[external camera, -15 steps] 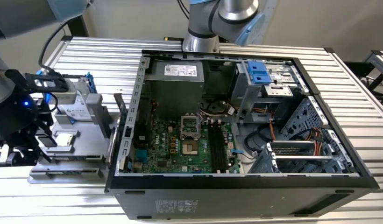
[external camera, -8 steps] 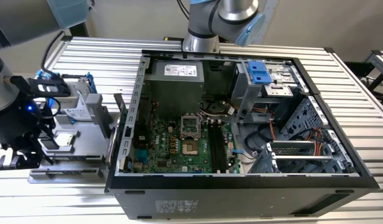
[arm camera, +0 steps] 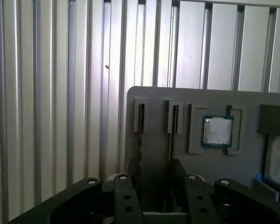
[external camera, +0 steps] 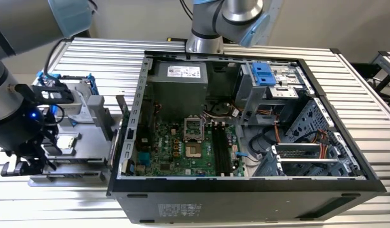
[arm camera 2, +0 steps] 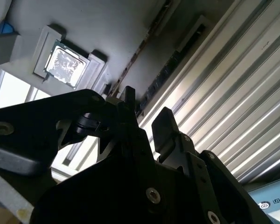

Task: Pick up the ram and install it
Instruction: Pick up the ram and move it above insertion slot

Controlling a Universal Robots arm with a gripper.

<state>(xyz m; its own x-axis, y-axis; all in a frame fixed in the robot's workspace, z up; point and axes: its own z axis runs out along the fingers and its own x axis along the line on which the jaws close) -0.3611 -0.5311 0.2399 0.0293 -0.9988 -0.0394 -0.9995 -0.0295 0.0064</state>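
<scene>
Two ram sticks stand on edge in slots of a grey holder plate (arm camera: 242, 100); in the first wrist view one ram (arm camera: 140, 116) and the other ram (arm camera: 173, 119) run side by side. In the second wrist view they are thin dark strips (arm camera 2: 165, 70). My gripper (arm camera: 154, 182) hovers just above the near end of these sticks, open, fingers (arm camera 2: 165, 123) apart with bright table showing between them. In the exterior view the gripper (external camera: 20, 166) hangs at the holder's near left corner. The motherboard's long black slots (external camera: 220, 149) lie inside the open computer case.
A square silver processor chip (arm camera: 218, 132) sits in a pocket of the holder beside the sticks. A hard drive with blue brackets (external camera: 62, 90) stands at the holder's far end. The case's wall (external camera: 128, 142) rises close to the holder's right. The ribbed metal table (external camera: 93, 52) surrounds everything.
</scene>
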